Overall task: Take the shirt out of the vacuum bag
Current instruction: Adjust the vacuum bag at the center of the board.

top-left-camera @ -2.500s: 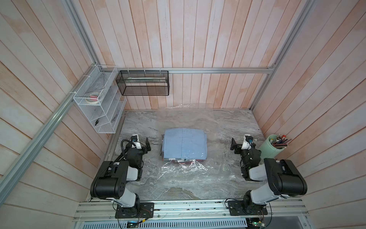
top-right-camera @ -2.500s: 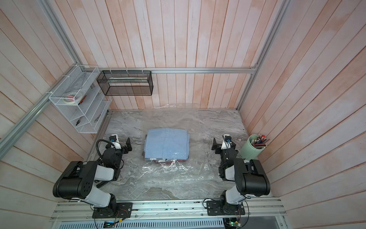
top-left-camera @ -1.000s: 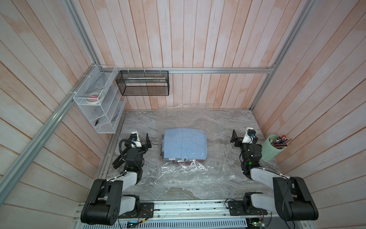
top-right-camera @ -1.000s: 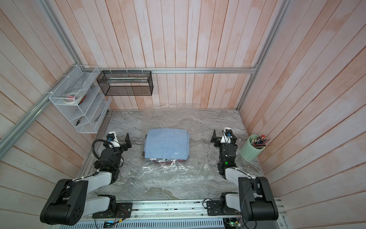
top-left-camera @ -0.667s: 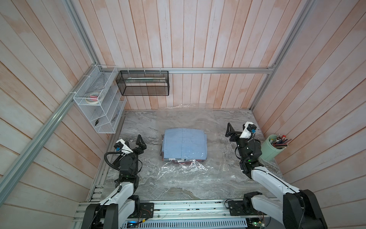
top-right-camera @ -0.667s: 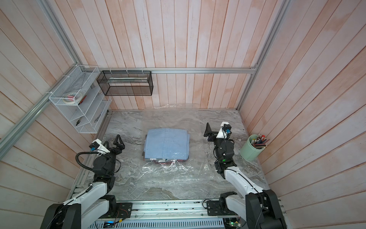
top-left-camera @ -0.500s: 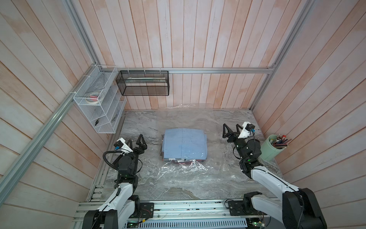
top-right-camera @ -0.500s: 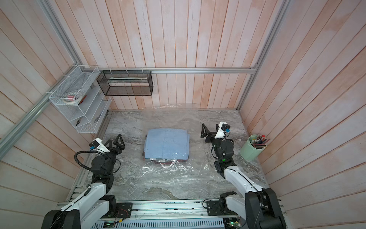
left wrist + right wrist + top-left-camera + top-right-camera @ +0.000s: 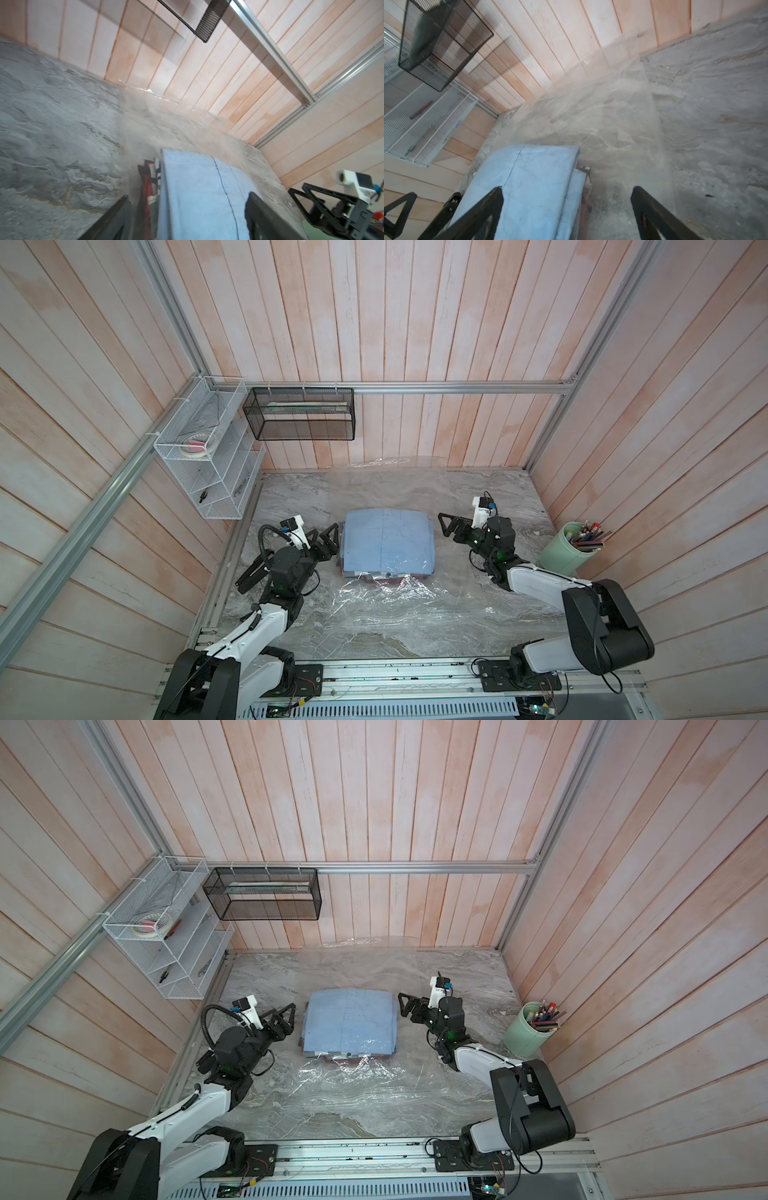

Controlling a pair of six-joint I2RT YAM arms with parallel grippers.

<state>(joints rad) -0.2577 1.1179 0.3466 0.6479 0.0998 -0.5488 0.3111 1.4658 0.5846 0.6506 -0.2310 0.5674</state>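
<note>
The vacuum bag (image 9: pixel 388 599) lies spread flat over the middle of the worktop (image 9: pixel 515 493), and its far end curls up against the back wall. The shirt (image 9: pixel 386 541), light blue and folded, sits inside the bag near the centre, on top of a red and striped cloth (image 9: pixel 148 187). The glossy film covers both, so I judge that nothing is out yet.

The two arms come at the shirt from opposite sides, and this seems to be on purpose. A wide, slippery bag needs one side kept in place while the other side works. The left jaws are raised, just beside the left edge of the shirt. In the left wrist view they stand apart with the edge of the folded stack between them, and as far as I can tell they do not press it. The right jaws are spread wide just beside the right edge, one over the blue fabric and one over the bare film. Neither pair holds anything. I cannot tell where the bag's opening is. A grip taken through the film would catch plastic and cloth together.
</note>
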